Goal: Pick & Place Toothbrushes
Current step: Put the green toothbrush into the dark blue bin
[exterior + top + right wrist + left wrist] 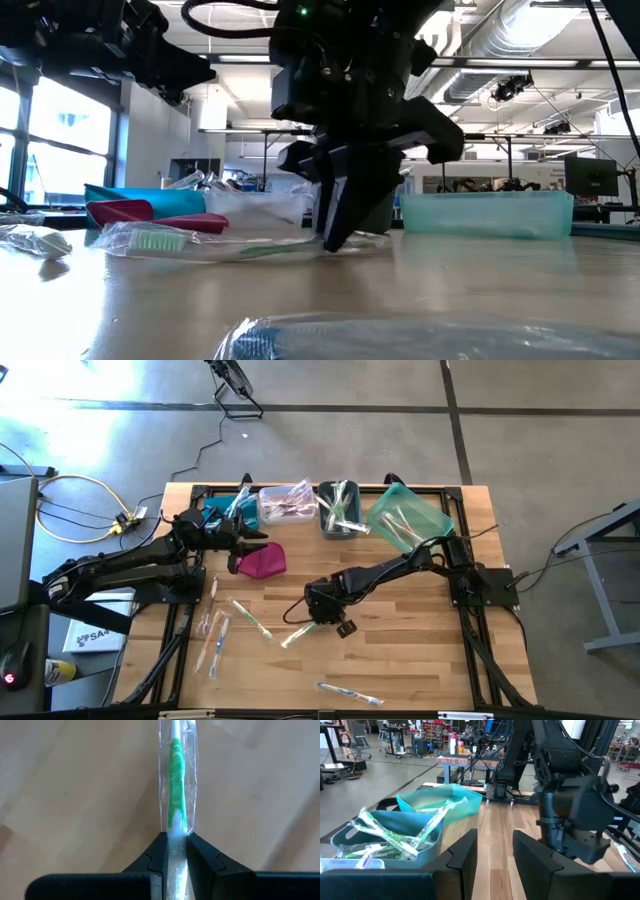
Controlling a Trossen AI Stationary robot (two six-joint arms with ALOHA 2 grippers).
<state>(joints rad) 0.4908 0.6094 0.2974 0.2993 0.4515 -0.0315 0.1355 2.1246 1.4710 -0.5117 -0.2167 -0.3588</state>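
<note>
A green-and-white toothbrush (175,775) in a clear wrapper lies near the table's middle, and my right gripper (175,844) is shut on it; the high view shows this toothbrush (298,635) running from my right gripper (316,624) toward the near left. Several more toothbrushes (250,618) lie on the wood at the near left, and one (350,693) lies by the near edge. My left gripper (495,862) hangs level and open, with nothing in it, by the magenta pouch (262,560). My right gripper pinches the wrapped toothbrush's white handle (175,836), just behind its green grip section, between its two fingers (155,851). The fingers come steeply from above, one on each side of the handle. The brush lies about level at the table top, its bristle end (155,240) away from the fingers.
Along the far edge stand a blue pouch (222,512), a clear bin (285,505), a grey bin (340,510) and a tilted teal bin (405,518), each holding wrapped toothbrushes. Bare wood lies at the near right.
</note>
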